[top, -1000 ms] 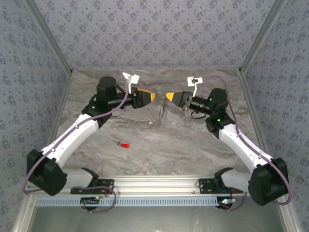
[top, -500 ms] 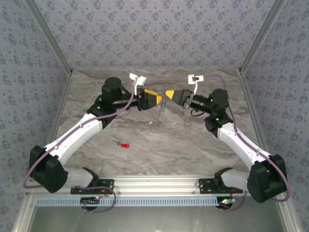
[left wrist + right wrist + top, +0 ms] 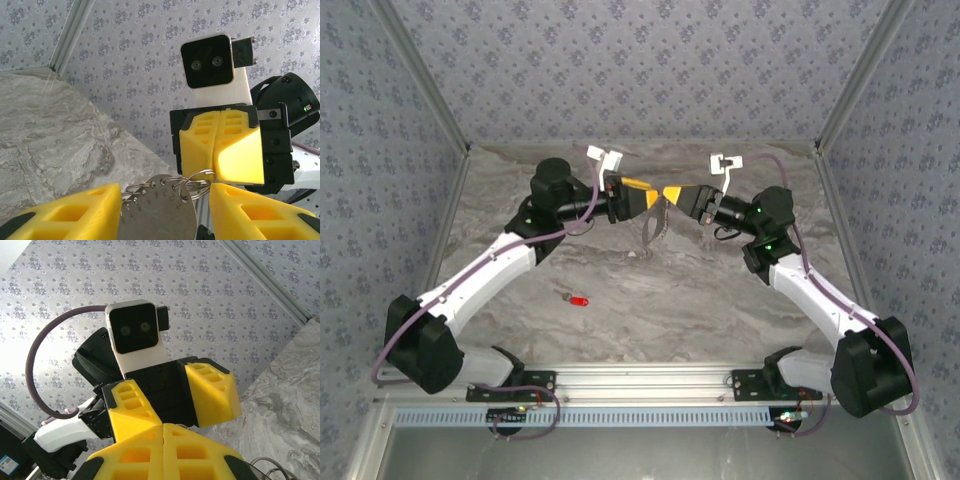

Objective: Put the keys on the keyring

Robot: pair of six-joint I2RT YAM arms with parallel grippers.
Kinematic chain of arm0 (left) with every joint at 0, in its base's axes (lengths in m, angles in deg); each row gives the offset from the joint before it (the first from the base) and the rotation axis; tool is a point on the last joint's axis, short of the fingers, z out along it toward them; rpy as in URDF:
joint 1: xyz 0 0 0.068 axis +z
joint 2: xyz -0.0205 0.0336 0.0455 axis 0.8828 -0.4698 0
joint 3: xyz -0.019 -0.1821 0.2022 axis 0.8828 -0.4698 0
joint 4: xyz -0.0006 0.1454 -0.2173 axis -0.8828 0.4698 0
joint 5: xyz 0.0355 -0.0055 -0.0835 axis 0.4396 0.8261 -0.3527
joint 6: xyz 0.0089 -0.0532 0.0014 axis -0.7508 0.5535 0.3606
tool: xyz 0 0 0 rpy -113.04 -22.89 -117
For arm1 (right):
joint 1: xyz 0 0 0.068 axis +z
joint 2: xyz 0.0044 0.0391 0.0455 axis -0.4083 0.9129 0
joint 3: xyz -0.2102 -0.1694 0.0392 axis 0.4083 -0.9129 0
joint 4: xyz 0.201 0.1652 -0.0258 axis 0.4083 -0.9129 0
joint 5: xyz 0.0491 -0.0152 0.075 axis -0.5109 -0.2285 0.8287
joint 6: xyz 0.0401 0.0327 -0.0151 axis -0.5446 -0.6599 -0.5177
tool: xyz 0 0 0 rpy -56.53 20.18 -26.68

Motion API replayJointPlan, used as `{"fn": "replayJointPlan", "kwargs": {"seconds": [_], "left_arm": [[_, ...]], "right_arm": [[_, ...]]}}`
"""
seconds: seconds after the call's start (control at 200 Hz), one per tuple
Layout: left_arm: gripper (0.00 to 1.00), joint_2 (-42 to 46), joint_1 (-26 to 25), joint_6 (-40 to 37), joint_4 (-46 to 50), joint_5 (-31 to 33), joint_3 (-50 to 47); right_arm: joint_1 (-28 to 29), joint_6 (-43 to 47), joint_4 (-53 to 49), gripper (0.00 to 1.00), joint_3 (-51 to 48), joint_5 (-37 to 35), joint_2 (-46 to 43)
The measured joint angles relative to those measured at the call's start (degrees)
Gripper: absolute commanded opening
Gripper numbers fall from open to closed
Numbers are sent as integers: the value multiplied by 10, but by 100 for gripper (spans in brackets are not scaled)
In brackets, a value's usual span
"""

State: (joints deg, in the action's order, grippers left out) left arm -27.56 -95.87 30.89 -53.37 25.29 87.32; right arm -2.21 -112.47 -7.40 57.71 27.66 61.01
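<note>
**Desk:** Which step are we at?

**Me:** Biggest first: the table [image 3: 720,290] is matte grey, marbled. Upper middle of the overhead frame, my right gripper [image 3: 216,160] is pressed together on the keyring [image 3: 196,178], thin springy wire loops carrying a round stamped steel tag [image 3: 159,212] and a bead chain [image 3: 127,200]. My left gripper [image 3: 165,212] stands spread either side of the tag; I can't tell if a finger touches it.

**Desk:** And the key?

**Me:** The key [image 3: 578,300] lies lower left of centre, tiny and red-headed, unheld. I judge we're steadying the ring; next the left needs a firm pinch.
</note>
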Motion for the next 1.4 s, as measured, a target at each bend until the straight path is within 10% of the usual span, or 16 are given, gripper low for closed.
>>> {"fn": "replayJointPlan", "kwargs": {"seconds": [0.325, 1.004, 1.169, 1.399], "left_arm": [[48, -15, -10, 22, -46, -14, 0], [0, -25, -31, 28, -50, -21, -8], [0, -25, -33, 23, -49, -16, -8], [0, -19, -34, 0, -18, 10, -8]], "right_arm": [[0, -16, 23, 0, -6, 0, 12], [-14, -24, 65, 0, -46, -3, 26], [-31, -43, 69, 33, -58, -11, 28], [-101, -93, 64, 45, -121, -47, -9]]}}
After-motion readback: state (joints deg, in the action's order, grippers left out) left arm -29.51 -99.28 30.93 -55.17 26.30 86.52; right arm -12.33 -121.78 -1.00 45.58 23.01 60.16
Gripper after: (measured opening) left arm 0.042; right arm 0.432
